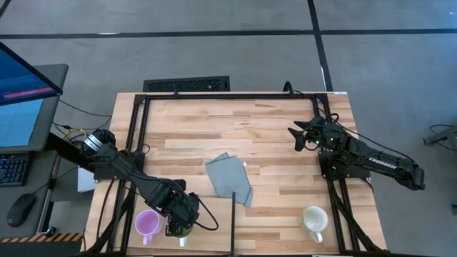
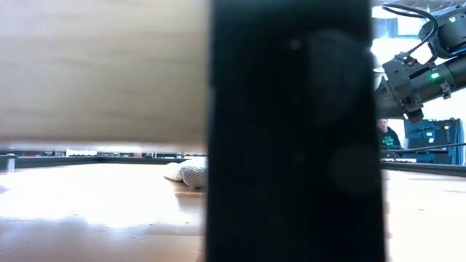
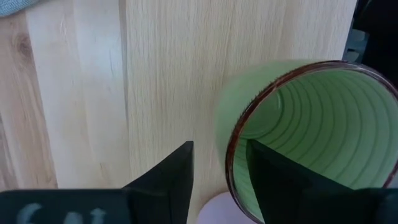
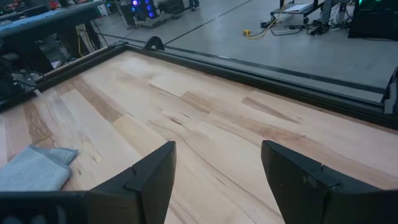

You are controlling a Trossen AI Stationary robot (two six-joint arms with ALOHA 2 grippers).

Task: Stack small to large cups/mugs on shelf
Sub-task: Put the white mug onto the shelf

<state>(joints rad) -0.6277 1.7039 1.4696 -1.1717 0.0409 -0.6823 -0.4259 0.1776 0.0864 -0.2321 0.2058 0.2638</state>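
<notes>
The green mug (image 3: 311, 118) stands near the table's front edge, left of centre, and also shows in the high view (image 1: 178, 230). The light purple mug (image 1: 148, 223) stands just left of it. My left gripper (image 3: 221, 165) points down over the green mug, part open. One finger (image 3: 280, 180) is inside the mug and the other (image 3: 168, 174) is outside its wall. The cream-white mug (image 1: 314, 218) stands at the front right. My right gripper (image 1: 303, 134) hangs open and empty over the right half of the table. A pale board (image 2: 102, 65), the shelf, shows overhead in the low view. My left gripper stands astride the green mug's rim (image 3: 233, 168), coming from above. Bare wood shows between the outer finger and the wall. I cannot tell whether the inner finger touches the inside wall.
A grey folded cloth (image 1: 230, 178) lies at mid-table. Black frame rails (image 1: 136, 143) run along the table's sides and back. A black post (image 2: 291, 131) stands at the front centre and blocks the low view. A person (image 2: 386, 131) sits in the room behind.
</notes>
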